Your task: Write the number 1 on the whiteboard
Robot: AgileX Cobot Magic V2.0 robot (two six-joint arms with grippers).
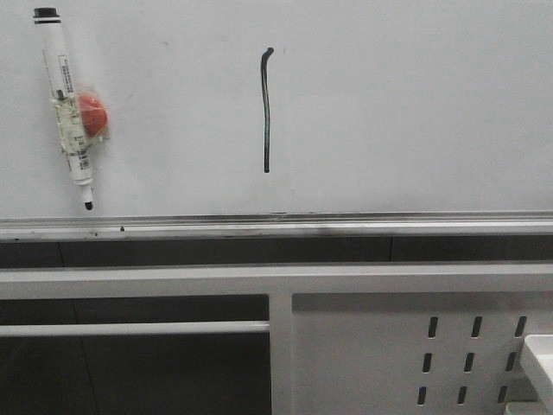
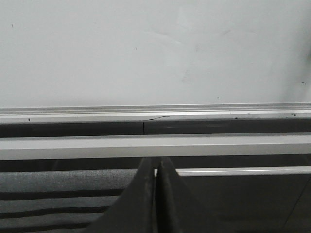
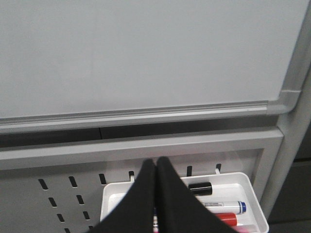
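Note:
The number 1 (image 1: 266,110) is a thin dark vertical stroke with a small hook at its top, drawn near the middle of the whiteboard (image 1: 406,104). A white marker pen (image 1: 66,104) with a black cap hangs on the board at the left, taped to a red magnet (image 1: 92,115), tip down. The board's silver rail (image 1: 276,226) runs along its lower edge. Neither gripper shows in the front view. My left gripper (image 2: 155,162) is shut and empty below the rail. My right gripper (image 3: 156,162) is shut and empty, above a white tray (image 3: 252,194).
The white tray holds a black cap (image 3: 200,188), a blue-capped marker (image 3: 226,207) and a red marker (image 3: 224,219). It hangs on a white perforated metal panel (image 1: 406,354). A grey frame bar (image 1: 138,281) crosses below the board, with dark open space (image 1: 130,372) under it.

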